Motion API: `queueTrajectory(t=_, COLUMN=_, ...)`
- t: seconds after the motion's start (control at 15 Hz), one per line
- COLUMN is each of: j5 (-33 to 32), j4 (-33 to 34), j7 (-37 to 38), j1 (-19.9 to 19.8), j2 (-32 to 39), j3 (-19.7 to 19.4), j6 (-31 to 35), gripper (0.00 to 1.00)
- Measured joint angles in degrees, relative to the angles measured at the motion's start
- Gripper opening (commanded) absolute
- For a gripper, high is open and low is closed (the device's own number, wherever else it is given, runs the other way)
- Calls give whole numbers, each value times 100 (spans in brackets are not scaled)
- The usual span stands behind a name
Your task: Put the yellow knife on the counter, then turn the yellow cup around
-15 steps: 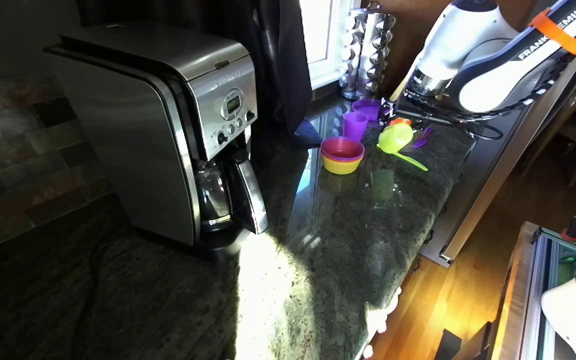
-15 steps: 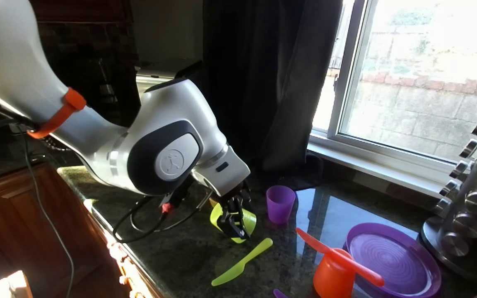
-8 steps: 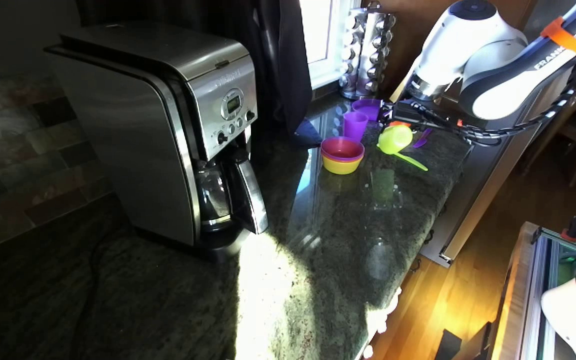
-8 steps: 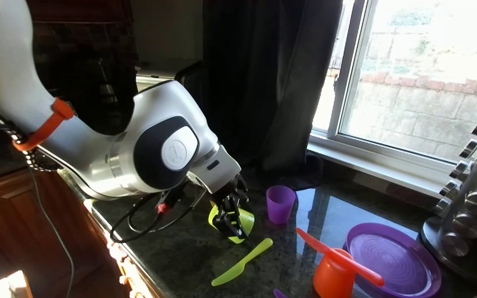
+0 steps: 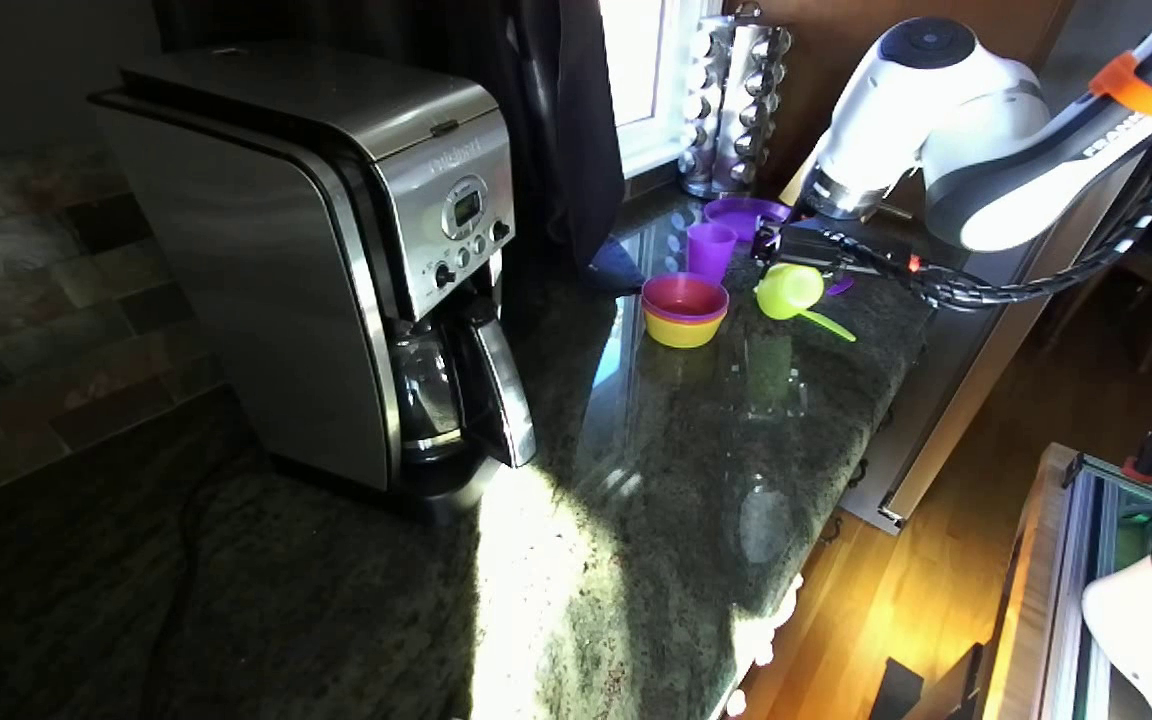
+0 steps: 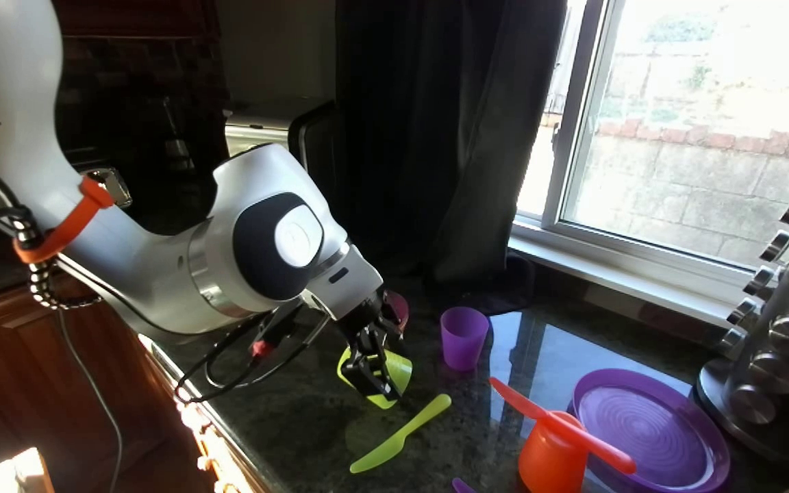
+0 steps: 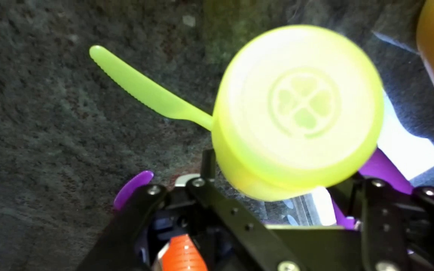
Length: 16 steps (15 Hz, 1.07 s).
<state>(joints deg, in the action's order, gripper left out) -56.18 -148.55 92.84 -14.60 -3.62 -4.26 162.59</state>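
The yellow knife (image 6: 401, 433) lies flat on the dark counter (image 6: 278, 428); it also shows in the wrist view (image 7: 145, 86), partly hidden by the cup, and in an exterior view (image 5: 829, 325). The yellow cup (image 6: 398, 370) is between the fingers of my gripper (image 6: 377, 373), tilted and seemingly a little above the counter, close to the knife. In the wrist view the cup (image 7: 300, 101) shows its base with a clover mark, and a finger is at each side of it. My gripper (image 7: 278, 177) is shut on it. The cup's open end is hidden there.
A purple cup (image 6: 463, 339) stands beside the held cup. An orange cup (image 6: 552, 459) with an orange knife across it and a purple plate (image 6: 651, 431) are nearby. Stacked bowls (image 5: 684, 312), a coffee maker (image 5: 336, 280) and a spice rack (image 5: 733, 105) stand on the counter.
The gripper and the yellow cup have moved together slightly toward the coffee maker side, uncovering a bowl behind the gripper. The arm has shifted and turned. The knife has not moved.
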Motion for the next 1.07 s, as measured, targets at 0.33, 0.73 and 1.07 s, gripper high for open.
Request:
queueTrajectory(t=0.33, j5=-79, j4=9, j7=170, j1=19, j2=176, j3=68, j6=-92, gripper=100)
queueTrajectory(t=0.73, j5=-79, j4=29, j7=253, j1=15, j2=221, j3=73, j6=-92, gripper=100)
queueTrajectory(t=1.07, j5=525, j4=24, j7=-68, j1=2, j2=221, j3=22, j6=-92, gripper=100)
